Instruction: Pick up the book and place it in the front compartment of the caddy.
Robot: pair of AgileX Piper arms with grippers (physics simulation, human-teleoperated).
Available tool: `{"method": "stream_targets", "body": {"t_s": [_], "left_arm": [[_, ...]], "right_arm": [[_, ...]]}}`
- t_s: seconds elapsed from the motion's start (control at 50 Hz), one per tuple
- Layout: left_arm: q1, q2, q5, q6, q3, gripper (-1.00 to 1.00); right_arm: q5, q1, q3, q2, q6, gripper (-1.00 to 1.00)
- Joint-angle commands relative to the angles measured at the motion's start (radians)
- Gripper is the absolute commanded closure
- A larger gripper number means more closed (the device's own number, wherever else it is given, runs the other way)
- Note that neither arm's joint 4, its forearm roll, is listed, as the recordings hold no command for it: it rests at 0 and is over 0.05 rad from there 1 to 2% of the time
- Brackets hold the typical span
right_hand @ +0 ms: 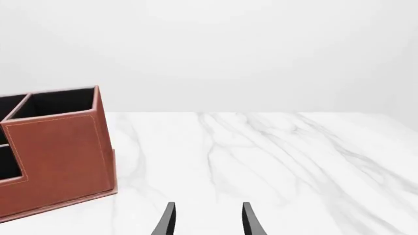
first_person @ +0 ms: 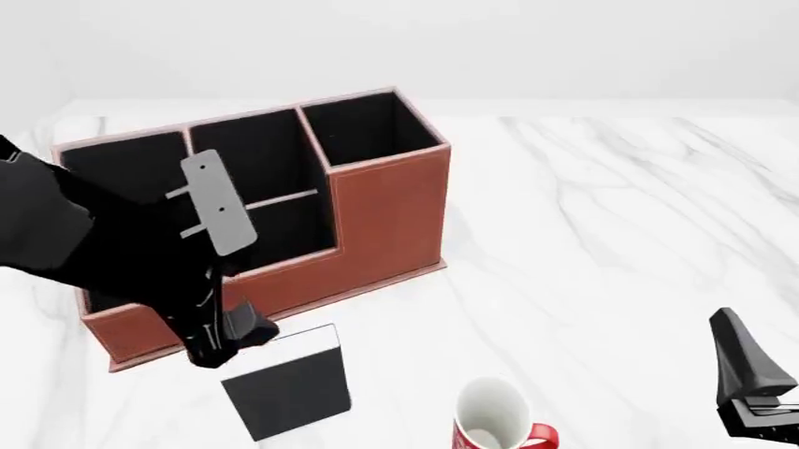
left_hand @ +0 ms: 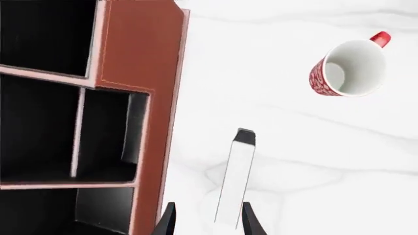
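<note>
Left arm (first_person: 88,248): bulky, matte black all over, its links smooth and rounded. A flat grey plate (first_person: 219,204) sits on it, two small pegs sticking out of one side. The left gripper (left_hand: 207,220) shows two thin black fingers tapering to points. Right gripper (right_hand: 207,220): same pair of slim black blades. From the front, its body is an angular black block.

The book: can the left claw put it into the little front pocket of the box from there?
Probably yes. The left claw has yet to grip the book beside the caddy, nothing between; it must lift over the low wall.
</note>
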Motion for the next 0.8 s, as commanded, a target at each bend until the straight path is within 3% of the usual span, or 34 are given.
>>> {"method": "stream_targets", "body": {"t_s": [0.02,0.8], "left_arm": [[-0.067,0.061,0.044,-0.015,0.004,-1.0],[-0.081,0.099,-0.024,-0.028,0.062,-1.0]], "right_arm": [[-0.001,0.0,0.001,0.0,0.0,-1.0],[-0.001,0.0,0.001,0.0,0.0,-1.0]]}}
